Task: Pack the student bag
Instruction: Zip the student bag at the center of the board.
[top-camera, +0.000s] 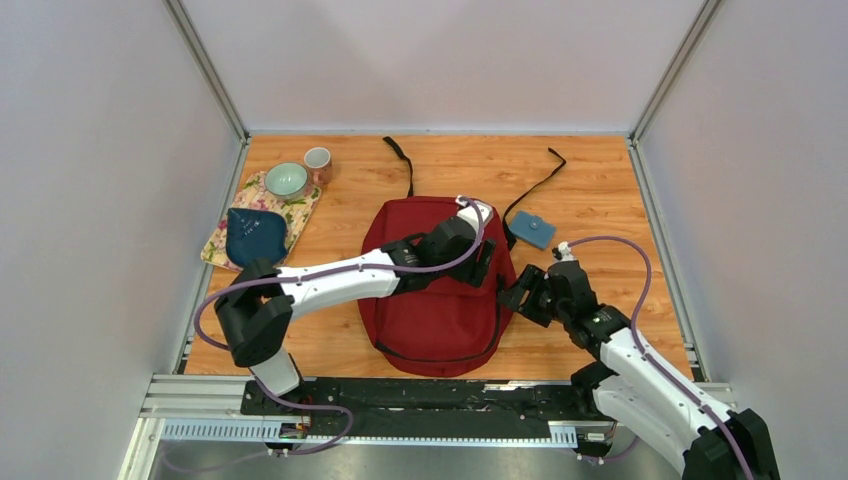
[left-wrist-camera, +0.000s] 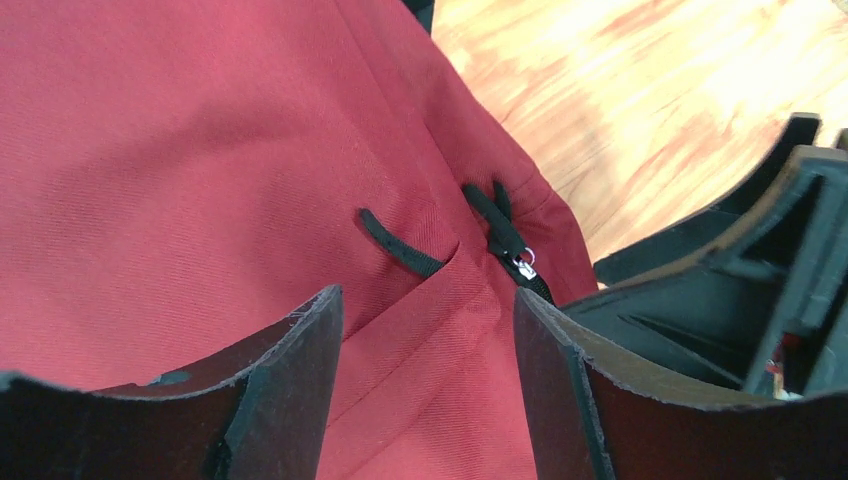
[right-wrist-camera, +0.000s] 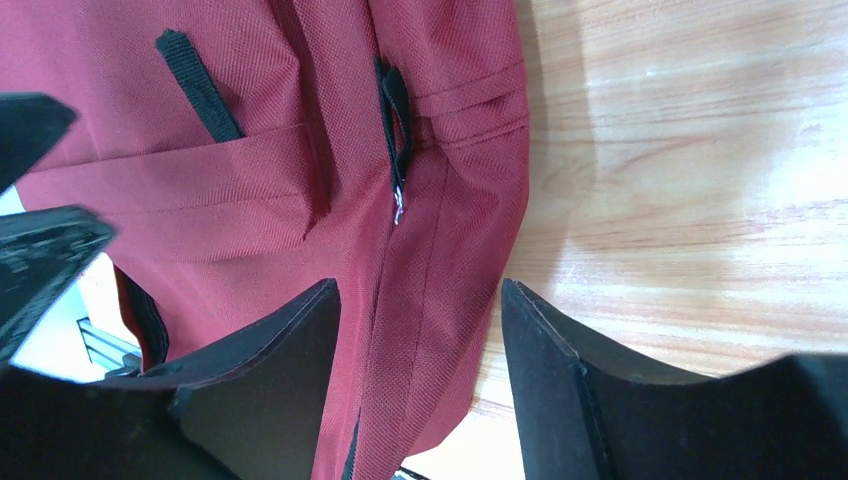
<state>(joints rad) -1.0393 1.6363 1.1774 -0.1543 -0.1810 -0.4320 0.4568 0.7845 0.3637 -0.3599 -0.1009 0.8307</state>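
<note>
The student bag (top-camera: 440, 310), dark red, lies flat in the middle of the wooden table. My left gripper (top-camera: 487, 262) hovers over its upper right part. In the left wrist view it (left-wrist-camera: 428, 300) is open above the red fabric, near a black loop tab (left-wrist-camera: 400, 245) and the zipper pull (left-wrist-camera: 520, 262). My right gripper (top-camera: 515, 293) is at the bag's right edge. In the right wrist view it (right-wrist-camera: 419, 290) stands open astride that edge seam, with the zipper pull (right-wrist-camera: 398, 205) just ahead. Neither gripper holds anything.
A teal-blue wallet (top-camera: 535, 230) lies right of the bag's top. At the back left, a floral cloth (top-camera: 300, 205) carries a dark blue pouch (top-camera: 255, 235) and a green bowl (top-camera: 286, 180), with a cup (top-camera: 317, 162) beside. Black straps (top-camera: 400, 160) trail behind the bag.
</note>
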